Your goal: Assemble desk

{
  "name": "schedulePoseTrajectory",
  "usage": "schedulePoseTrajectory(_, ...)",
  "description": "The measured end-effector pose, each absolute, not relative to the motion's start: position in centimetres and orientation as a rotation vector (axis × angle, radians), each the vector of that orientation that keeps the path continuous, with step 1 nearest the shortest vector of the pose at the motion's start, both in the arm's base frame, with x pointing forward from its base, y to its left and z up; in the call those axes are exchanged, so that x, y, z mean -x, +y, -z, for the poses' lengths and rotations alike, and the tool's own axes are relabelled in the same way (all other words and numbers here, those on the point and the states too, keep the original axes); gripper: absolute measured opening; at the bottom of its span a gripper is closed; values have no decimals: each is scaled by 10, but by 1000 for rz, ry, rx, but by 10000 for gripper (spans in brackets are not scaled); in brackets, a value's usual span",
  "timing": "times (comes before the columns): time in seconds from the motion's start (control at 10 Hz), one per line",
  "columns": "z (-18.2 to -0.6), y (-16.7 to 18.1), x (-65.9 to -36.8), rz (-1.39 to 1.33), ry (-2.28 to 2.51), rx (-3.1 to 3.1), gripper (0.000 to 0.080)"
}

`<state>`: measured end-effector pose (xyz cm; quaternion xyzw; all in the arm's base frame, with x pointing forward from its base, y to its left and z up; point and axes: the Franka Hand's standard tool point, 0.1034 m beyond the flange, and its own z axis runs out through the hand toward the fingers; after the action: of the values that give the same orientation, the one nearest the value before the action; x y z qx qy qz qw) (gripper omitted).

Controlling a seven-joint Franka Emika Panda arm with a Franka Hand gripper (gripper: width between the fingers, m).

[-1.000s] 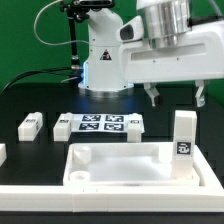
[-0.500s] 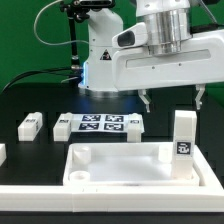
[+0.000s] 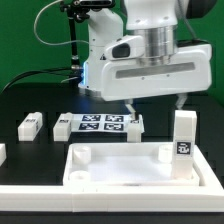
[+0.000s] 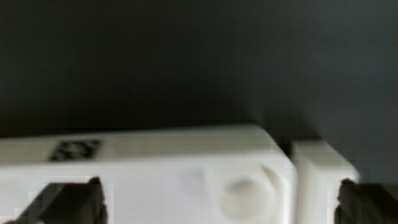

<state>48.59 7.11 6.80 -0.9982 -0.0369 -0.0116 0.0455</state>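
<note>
The rimmed tabletop [image 3: 120, 168] lies at the front of the black bench [image 3: 20, 105], with one leg [image 3: 183, 130] standing upright at its front corner on the exterior view's right and showing a black-and-white tag [image 3: 183, 147]. Above the tabletop, the end effector [image 3: 154, 104] hangs with its fingers spread and empty, beside a loose leg [image 3: 137, 124].

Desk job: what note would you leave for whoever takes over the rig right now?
Hand: open, empty, hovering over the tabletop.
Parts: the upright leg stands at the tabletop's near corner on the exterior view's right; whether it is seated cannot be told. Three lie loose: the far leg toward the exterior view's left, the left-end leg and right-end leg at the marker board's two ends.
Done: at most one leg fitted.
Left: the three loose legs.
</note>
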Motion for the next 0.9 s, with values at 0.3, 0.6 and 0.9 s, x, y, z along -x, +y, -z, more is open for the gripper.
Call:
schedulePoseTrajectory(0.3,-66,69,-484,29,-101,3050,649)
schedulePoseTrajectory(0.6,-57,65,-475,-312,94,3010,649)
schedulePoseTrajectory(0.9,-52,56,-459,-671,210,2935,649)
